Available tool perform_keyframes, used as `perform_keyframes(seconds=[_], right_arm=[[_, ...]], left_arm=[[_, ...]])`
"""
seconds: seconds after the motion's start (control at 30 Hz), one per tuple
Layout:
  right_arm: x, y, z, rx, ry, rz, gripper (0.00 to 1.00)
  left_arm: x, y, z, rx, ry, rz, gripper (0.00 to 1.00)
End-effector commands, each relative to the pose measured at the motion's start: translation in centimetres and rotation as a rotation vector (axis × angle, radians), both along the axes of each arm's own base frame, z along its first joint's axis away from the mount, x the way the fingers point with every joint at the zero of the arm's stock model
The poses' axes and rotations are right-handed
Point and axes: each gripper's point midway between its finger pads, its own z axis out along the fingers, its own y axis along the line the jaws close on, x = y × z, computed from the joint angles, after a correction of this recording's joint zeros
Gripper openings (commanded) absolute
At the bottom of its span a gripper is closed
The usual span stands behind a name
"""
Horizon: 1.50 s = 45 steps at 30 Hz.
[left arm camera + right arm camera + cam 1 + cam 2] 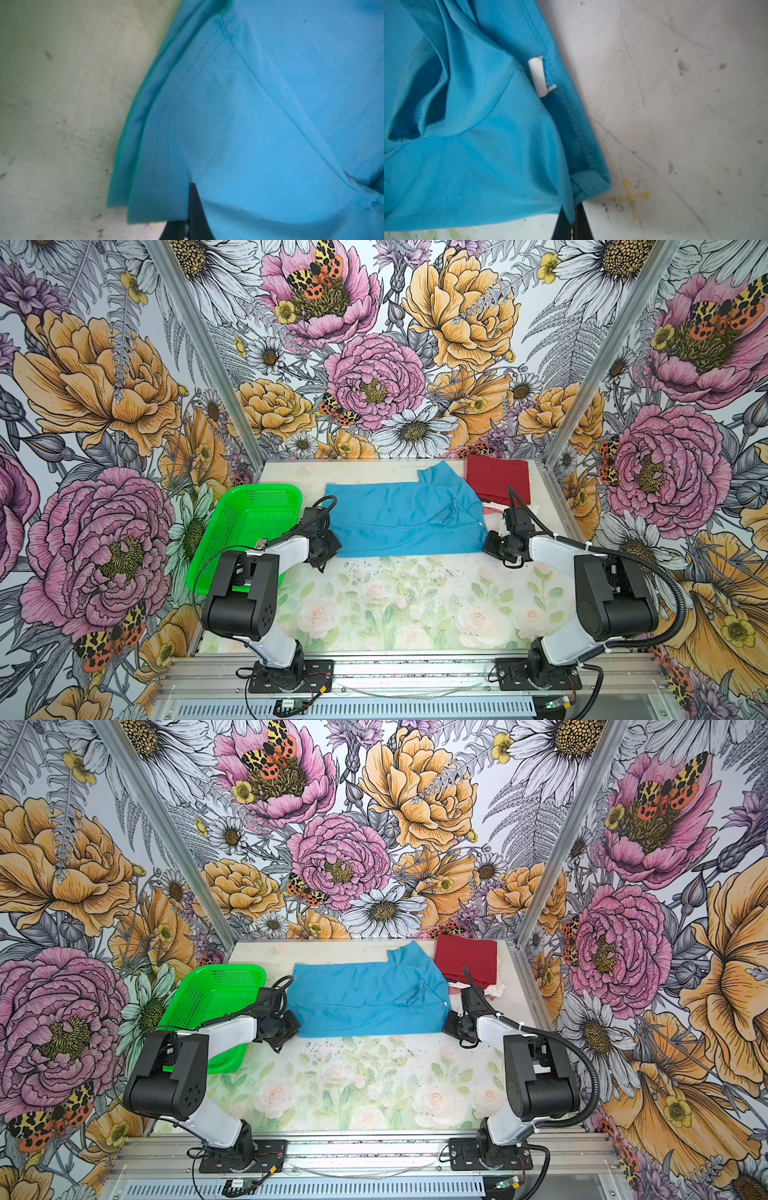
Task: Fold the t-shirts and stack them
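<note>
sky-blue t-shirt [399, 514]: flat on far half of worktop [415, 605]; long axis 9-to-3; collar end at 3; one sleeve pokes out toward 12
left fingers [195, 207]: closed tight on the shirt's near corner at the 9 end; layered cloth edge runs right down to them in the wrist view
right fingers [582, 220]: closed tight too; near corner at the 3 end nipped between them; white label [538, 76] up along the seam
key relation: whole shirt lies toward 12 from both pinch points; each arm has its own end, neither nearer; near edge spans between them
arms: mirrored; elbows high, forearms angled inward, wrists pitched down onto the worktop
next move (guess): drag whole shirt together toward 6, then let go; keep the span taut or the middle sags
dark red folded shirt [498, 479]: at 1–2 of the blue one, just beside its collar end; pinkish-white cloth [492, 506] shows under it
green mesh basket [257, 488]: at 9, just beside the left wrist
</note>
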Motion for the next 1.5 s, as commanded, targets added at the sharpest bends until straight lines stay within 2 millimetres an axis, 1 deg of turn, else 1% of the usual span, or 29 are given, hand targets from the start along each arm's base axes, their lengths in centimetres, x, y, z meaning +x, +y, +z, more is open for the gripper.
perform_keyframes(seconds=[0.0, 0.13, 0.2, 0.23, 0.3, 0.37, 0.4, 0.5, 0.57, 0.67, 0.7, 0.73, 0.77, 0.8, 0.83, 0.87, 0.9, 0.93, 0.97, 1.03, 1.1, 1.13, 1.23, 1.37, 1.47], right_arm=[[-1.1, -0.8, 1.1, 0.001, -0.036, -0.061, 0.00], [-4.7, -1.7, 2.1, 0.002, -0.068, -0.163, 0.00], [-6.3, -2.0, 3.0, -0.004, -0.104, -0.201, 0.00], [-6.9, -2.2, 4.1, -0.004, -0.155, -0.211, 0.00], [-8.2, -2.3, 5.8, 0.002, -0.212, -0.222, 0.00], [-9.7, -2.5, 7.0, -0.005, -0.215, -0.221, 0.00], [-10.3, -2.5, 7.4, -0.006, -0.209, -0.213, 0.00], [-12.7, -2.7, 7.8, -0.028, -0.179, -0.211, 0.00], [-13.3, -2.3, 8.8, -0.003, -0.226, -0.223, 0.00], [-13.9, -2.5, 9.8, -0.026, -0.263, -0.244, 0.00], [-14.0, -2.6, 10.0, -0.031, -0.271, -0.249, 0.03], [-14.1, -2.8, 10.1, -0.040, -0.275, -0.259, 0.15], [-14.2, -2.9, 10.3, -0.046, -0.281, -0.268, 0.32], [-14.3, -3.1, 10.5, -0.055, -0.290, -0.279, 0.43], [-14.3, -3.3, 10.9, -0.062, -0.306, -0.289, 0.55], [-14.3, -3.5, 11.4, -0.062, -0.326, -0.297, 0.66], [-14.3, -3.5, 11.8, -0.064, -0.341, -0.298, 0.73], [-14.2, -3.7, 12.3, -0.072, -0.352, -0.301, 0.76], [-14.2, -3.8, 12.7, -0.083, -0.357, -0.299, 0.77], [-13.6, -3.3, 13.4, -0.087, -0.363, -0.259, 0.80], [-12.6, -1.6, 13.4, -0.063, -0.336, -0.164, 0.82], [-12.0, -0.3, 12.8, -0.040, -0.299, -0.100, 0.83], [-10.8, 3.3, 10.3, 0.051, -0.181, 0.042, 0.86], [-9.9, 6.4, 7.4, 0.104, -0.110, 0.139, 0.87], [-9.4, 8.4, 6.1, 0.122, -0.078, 0.189, 0.88]], left_arm=[[-2.3, 0.7, -1.1, 0.017, 0.048, 0.000, 0.00], [-3.9, 0.5, -0.5, 0.016, 0.021, 0.007, 0.00], [-4.7, 0.1, 0.1, 0.012, -0.001, 0.005, 0.00], [-5.0, -0.1, 0.7, 0.008, -0.026, 0.005, 0.00], [-5.6, -0.5, 2.2, 0.002, -0.068, -0.002, 0.00], [-6.8, -0.7, 3.6, 0.014, -0.089, -0.008, 0.00], [-7.5, -0.8, 4.1, 0.019, -0.089, -0.010, 0.00], [-10.0, -1.0, 5.2, 0.022, -0.106, -0.004, 0.00], [-11.6, -0.6, 6.1, 0.026, -0.126, 0.022, 0.00], [-13.4, -0.5, 7.6, -0.002, -0.178, 0.035, 0.00], [-13.8, -0.6, 7.9, -0.012, -0.185, 0.035, 0.01], [-14.2, -0.6, 8.1, -0.021, -0.188, 0.031, 0.17], [-14.5, -0.6, 8.2, -0.023, -0.187, 0.030, 0.36], [-14.7, -0.5, 8.3, -0.021, -0.189, 0.032, 0.53], [-14.9, -0.5, 8.5, -0.017, -0.191, 0.032, 0.74], [-14.9, -0.6, 8.6, -0.018, -0.197, 0.027, 0.86], [-14.9, -0.7, 8.8, -0.019, -0.199, 0.023, 0.92], [-14.8, -0.8, 9.0, -0.016, -0.199, 0.019, 0.98], [-14.7, -0.8, 9.1, -0.010, -0.199, 0.017, 0.99], [-14.2, -0.8, 9.5, 0.001, -0.203, 0.013, 0.99], [-13.6, -1.4, 9.8, 0.008, -0.206, -0.025, 0.99], [-13.3, -1.7, 9.8, 0.011, -0.199, -0.043, 0.99], [-12.5, -2.9, 9.5, 0.000, -0.182, -0.098, 0.99], [-11.8, -3.5, 9.1, 0.004, -0.174, -0.119, 0.99], [-11.3, -3.6, 9.2, 0.000, -0.187, -0.119, 0.99]])
